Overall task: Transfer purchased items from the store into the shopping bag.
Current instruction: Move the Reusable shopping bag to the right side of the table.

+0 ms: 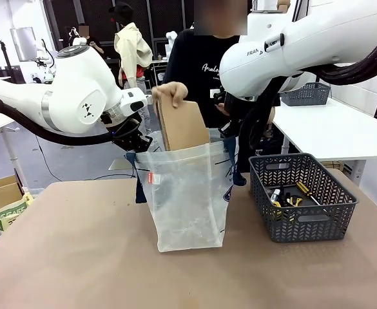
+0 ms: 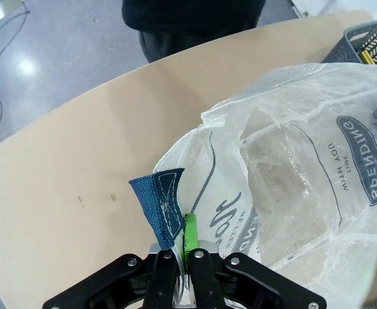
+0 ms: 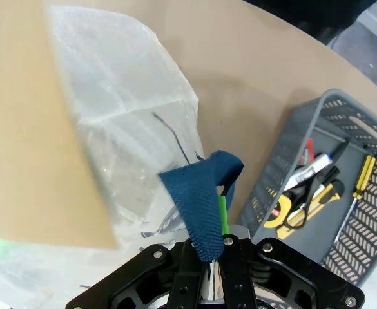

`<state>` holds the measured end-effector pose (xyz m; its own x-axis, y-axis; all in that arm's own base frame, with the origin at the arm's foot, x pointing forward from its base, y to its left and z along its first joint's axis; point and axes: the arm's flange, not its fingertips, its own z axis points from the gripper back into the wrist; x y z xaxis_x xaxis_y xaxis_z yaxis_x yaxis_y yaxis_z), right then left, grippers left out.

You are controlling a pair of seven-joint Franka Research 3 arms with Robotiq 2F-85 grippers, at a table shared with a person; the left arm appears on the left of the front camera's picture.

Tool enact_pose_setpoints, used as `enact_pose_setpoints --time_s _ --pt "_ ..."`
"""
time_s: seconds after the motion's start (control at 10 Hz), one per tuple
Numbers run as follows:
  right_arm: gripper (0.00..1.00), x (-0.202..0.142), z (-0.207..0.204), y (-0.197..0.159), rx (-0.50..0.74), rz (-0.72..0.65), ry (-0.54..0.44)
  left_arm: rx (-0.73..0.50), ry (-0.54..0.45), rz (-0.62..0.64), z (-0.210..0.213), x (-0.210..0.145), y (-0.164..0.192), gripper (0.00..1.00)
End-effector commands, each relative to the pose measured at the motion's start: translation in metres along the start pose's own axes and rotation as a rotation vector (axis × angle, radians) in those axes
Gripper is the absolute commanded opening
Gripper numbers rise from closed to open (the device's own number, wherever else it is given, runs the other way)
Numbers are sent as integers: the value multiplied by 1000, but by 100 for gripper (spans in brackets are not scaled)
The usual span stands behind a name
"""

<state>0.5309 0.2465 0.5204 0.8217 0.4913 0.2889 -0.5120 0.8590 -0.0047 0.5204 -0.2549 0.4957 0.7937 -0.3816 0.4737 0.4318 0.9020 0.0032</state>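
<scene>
- A flat brown cardboard panel (image 1: 180, 125) has its lower end inside the translucent whitish plastic shopping bag (image 1: 185, 193). The right wrist view cuts the panel off at the left edge.
- Small yellow-and-black tools (image 3: 304, 203) lie in the dark grey lattice basket (image 1: 304, 219), which stands just right of the bag and apart from it.
- The bag stands mid-table (image 1: 66, 257) with its mouth spread and bare tabletop in front.
- The left gripper (image 2: 178, 248) pinches a navy strap handle (image 2: 159, 206) tight, and the right gripper (image 3: 214, 248) is clamped on the second strap (image 3: 201, 193).
- A person's hand (image 1: 169, 93) grips the panel's top.
</scene>
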Motion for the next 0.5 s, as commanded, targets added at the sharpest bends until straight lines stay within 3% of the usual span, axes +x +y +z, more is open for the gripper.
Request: enact_pose_setpoints --time_s 0.0,0.4 --pt "0 -1 -1 -1 -1 -1 3 8 2 1 -1 -1 2 0" --pt "0 -1 -1 -1 -1 -1 3 8 2 1 -1 -1 2 0"
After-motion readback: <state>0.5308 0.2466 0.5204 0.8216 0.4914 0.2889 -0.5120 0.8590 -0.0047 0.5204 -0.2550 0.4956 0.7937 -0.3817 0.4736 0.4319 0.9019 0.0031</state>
